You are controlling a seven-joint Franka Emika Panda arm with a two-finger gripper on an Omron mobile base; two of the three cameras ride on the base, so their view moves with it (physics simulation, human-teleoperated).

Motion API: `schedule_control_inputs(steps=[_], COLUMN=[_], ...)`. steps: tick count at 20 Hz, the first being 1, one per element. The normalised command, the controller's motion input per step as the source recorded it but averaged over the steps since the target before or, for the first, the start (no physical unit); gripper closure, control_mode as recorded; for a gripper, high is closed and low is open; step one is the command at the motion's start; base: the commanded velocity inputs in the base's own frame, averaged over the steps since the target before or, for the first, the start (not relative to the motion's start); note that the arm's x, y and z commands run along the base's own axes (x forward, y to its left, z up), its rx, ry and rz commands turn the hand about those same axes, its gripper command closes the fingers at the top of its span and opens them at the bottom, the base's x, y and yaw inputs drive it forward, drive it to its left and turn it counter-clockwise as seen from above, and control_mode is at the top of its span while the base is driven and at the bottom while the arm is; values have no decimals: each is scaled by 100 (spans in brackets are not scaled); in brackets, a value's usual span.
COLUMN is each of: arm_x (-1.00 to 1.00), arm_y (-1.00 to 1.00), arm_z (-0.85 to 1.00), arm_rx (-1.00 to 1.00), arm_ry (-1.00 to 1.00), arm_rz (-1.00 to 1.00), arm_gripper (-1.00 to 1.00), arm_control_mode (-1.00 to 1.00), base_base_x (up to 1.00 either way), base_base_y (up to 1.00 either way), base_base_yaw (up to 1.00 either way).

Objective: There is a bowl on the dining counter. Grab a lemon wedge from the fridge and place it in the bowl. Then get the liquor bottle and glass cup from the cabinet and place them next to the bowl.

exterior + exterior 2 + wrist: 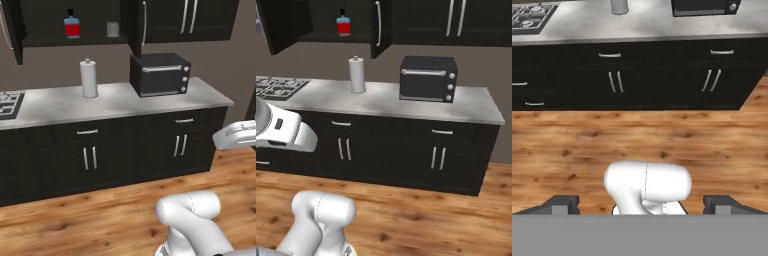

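Note:
The black upper cabinet (pixel 42 22) stands open, its doors swung out. On its shelf the liquor bottle (pixel 72 27) (pixel 344 25), red with a black cap, stands left of the clear glass cup (pixel 113 29). My gripper (pixel 643 205) is open; its two dark fingertips (pixel 562 202) are far apart with nothing between them. It looks down at the wooden floor in front of the lower cabinets, well below and short of the shelf. The bowl, lemon wedge, fridge and dining counter are out of view.
Under the cabinet runs a narrow grey counter (pixel 125 100) over black lower cabinets (pixel 662 85). On it stand a paper towel roll (pixel 89 78) and a black toaster oven (pixel 160 74), with a gas hob (pixel 9 104) at the left. Wooden floor (pixel 431 220) lies between me and the cabinets.

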Motion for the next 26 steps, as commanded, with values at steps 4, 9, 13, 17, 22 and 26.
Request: schedule_control_inputs(steps=[4, 9, 13, 17, 22, 26], arm_x=[0, 0, 0, 0, 0, 0], arm_y=[0, 0, 0, 0, 0, 0], arm_z=[0, 0, 0, 0, 0, 0], arm_rx=[0, 0, 0, 0, 0, 0], arm_ry=[0, 0, 0, 0, 0, 0], arm_rz=[0, 0, 0, 0, 0, 0], arm_gripper=[-100, -100, -100, -100, -100, -100], arm_control_mode=[100, 100, 100, 100, 100, 100], base_base_x=[39, 67, 85, 81, 84, 95], base_base_y=[100, 87, 48, 3, 0, 0], base_base_yaw=[-8, -8, -5, 0, 0, 4])
